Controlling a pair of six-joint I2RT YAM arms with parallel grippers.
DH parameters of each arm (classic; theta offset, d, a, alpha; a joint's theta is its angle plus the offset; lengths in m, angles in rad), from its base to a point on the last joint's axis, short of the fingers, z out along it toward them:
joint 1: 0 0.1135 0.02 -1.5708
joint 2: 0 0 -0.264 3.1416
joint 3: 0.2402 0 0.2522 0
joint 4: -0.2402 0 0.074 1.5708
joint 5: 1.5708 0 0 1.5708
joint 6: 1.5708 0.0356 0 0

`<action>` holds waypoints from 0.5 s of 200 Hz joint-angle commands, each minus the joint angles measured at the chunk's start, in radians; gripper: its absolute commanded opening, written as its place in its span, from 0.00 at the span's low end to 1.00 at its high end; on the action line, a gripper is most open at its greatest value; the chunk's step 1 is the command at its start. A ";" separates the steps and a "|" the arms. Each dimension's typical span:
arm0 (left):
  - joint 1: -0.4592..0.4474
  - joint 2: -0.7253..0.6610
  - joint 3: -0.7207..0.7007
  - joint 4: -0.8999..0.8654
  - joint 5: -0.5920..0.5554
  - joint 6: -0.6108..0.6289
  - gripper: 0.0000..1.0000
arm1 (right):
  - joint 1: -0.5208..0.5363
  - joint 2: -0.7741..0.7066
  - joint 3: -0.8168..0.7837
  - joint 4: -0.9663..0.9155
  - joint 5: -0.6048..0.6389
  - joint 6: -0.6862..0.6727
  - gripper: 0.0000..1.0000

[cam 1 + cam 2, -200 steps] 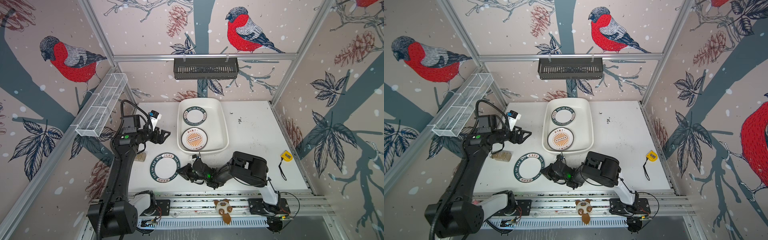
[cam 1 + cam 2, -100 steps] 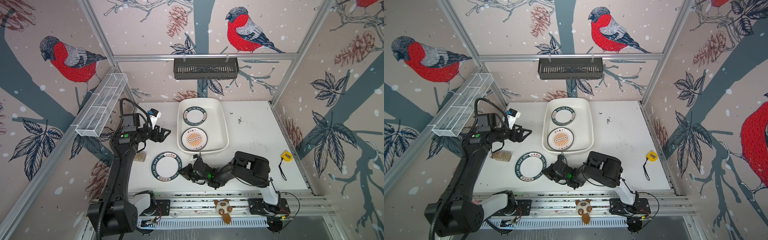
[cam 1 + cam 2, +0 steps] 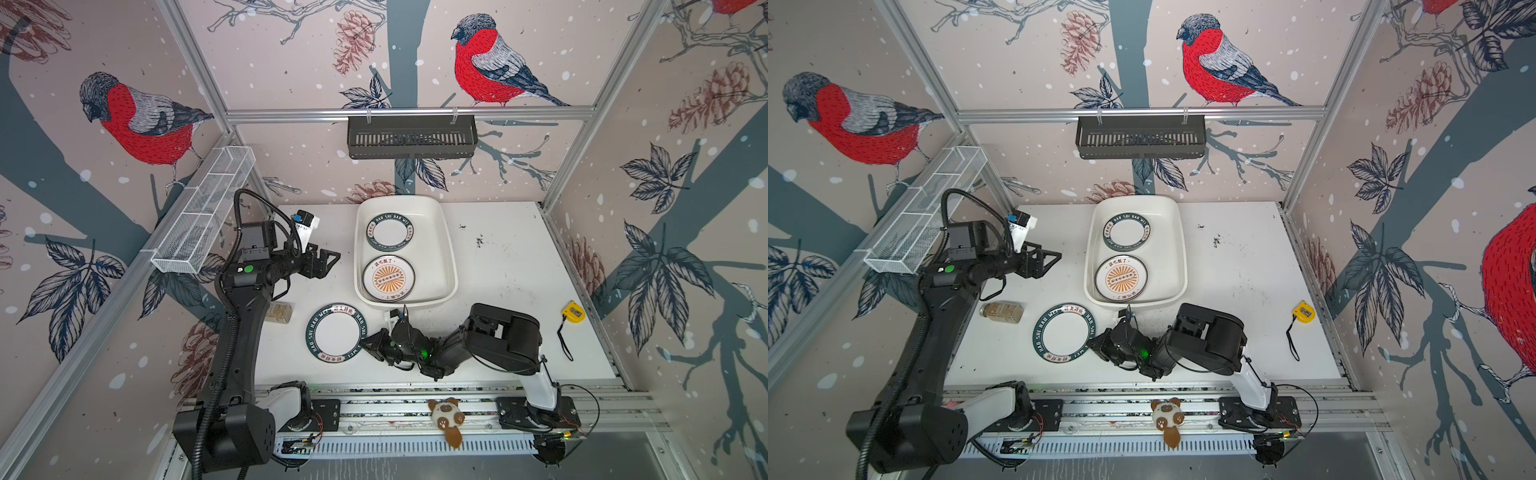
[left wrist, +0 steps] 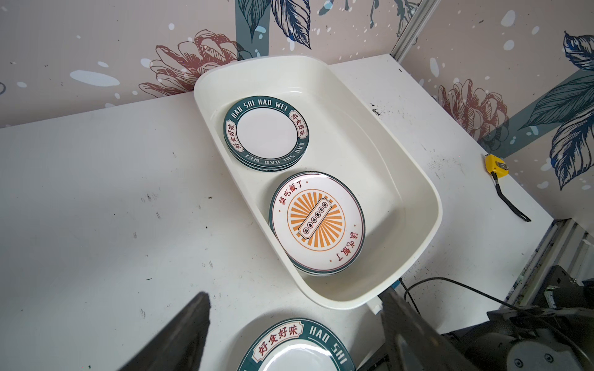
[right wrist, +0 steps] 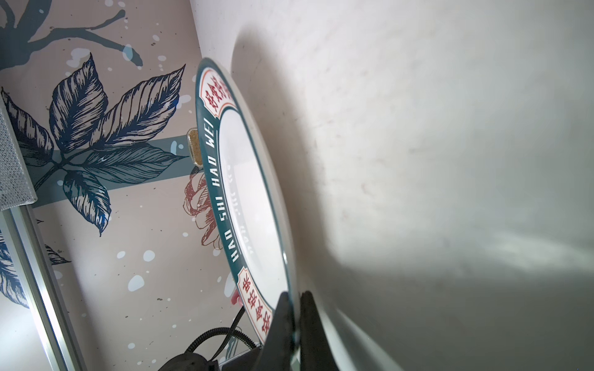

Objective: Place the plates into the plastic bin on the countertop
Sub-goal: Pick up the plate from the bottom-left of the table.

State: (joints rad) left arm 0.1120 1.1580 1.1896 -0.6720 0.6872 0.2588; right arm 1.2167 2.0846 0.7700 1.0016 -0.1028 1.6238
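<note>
Green-rimmed plate (image 3: 336,332) sits lower centre, its edge pinched between the right fingers (image 5: 278,327). Left fingers (image 4: 180,331) gape wide, empty.

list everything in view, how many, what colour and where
countertop: one, white, scuffed
plastic bin: one, white, rear middle of the countertop
green-rimmed plates: one stack, number unclear, white, far end of the bin
sunburst plates: one stack, number unclear, white and orange, near end of the bin
loose plate: one, white with green rim, on the countertop before the bin
black basket: one, rear rail
wire basket: one, white, left rail
jar: one, tan contents, beside the left arm
tape measure: one, yellow, right edge
plush toy: one, brown, front rail
left gripper: open, left of the bin
right gripper: fingers shut on the loose plate's rim
</note>
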 commanded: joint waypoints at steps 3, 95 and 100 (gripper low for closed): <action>0.003 -0.006 0.016 0.009 0.004 -0.025 0.84 | 0.002 -0.008 -0.005 -0.005 -0.016 0.003 0.00; 0.003 0.012 0.060 0.035 0.037 -0.131 0.84 | 0.007 -0.048 -0.024 0.023 -0.059 -0.008 0.00; 0.003 0.013 0.059 0.040 0.037 -0.135 0.84 | 0.007 -0.049 -0.026 0.027 -0.061 -0.008 0.00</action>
State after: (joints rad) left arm 0.1120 1.1728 1.2427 -0.6697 0.7029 0.1551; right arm 1.2217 2.0510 0.7460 0.9821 -0.1493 1.6234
